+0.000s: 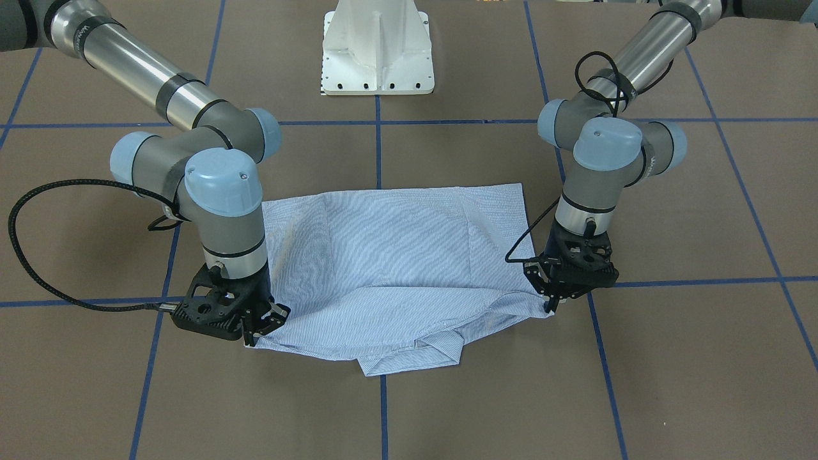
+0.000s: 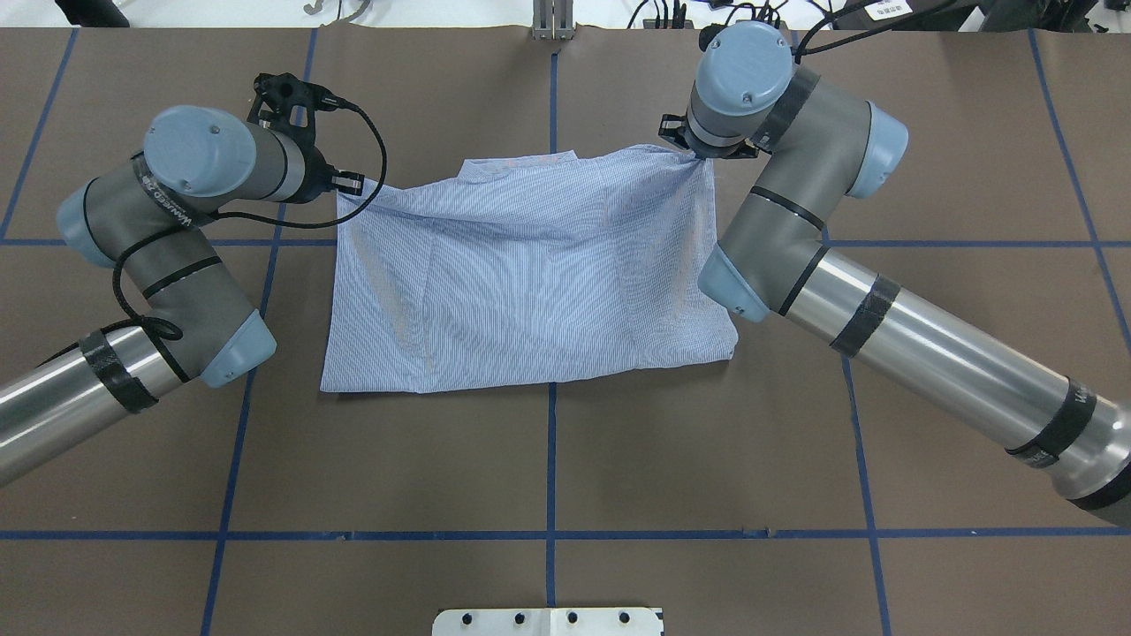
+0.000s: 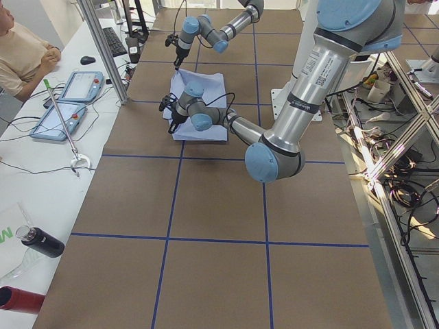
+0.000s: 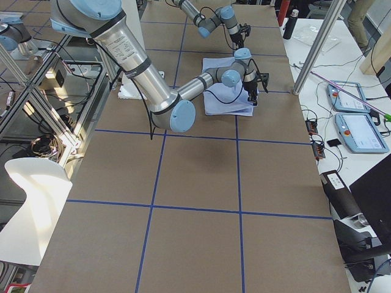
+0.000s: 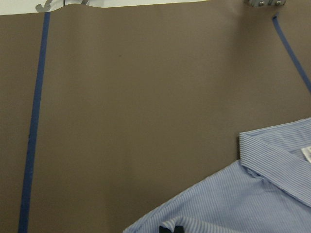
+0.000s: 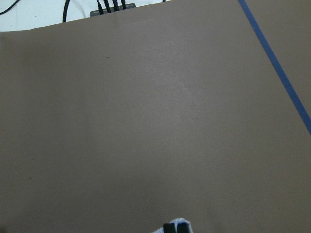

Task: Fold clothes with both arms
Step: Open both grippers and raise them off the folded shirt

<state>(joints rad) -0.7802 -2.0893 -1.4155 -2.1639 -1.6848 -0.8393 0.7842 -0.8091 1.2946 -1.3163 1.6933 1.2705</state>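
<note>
The front-facing camera looks steeply down from across the table [image 1: 486, 396] with the white pedestal base [image 1: 378, 51] at its top edge. The overhead one looks forward from behind the robot with that base at its bottom edge, so both share the striped shirt [image 1: 396, 249], turned end for end. The two side cameras stand high and far off at opposite table ends, each looking along its length to the distant shirt, while the wrist cameras sit close over the tabletop facing its far edge, the left catching the collar [image 5: 272, 158], the right only a scrap of cloth.
</note>
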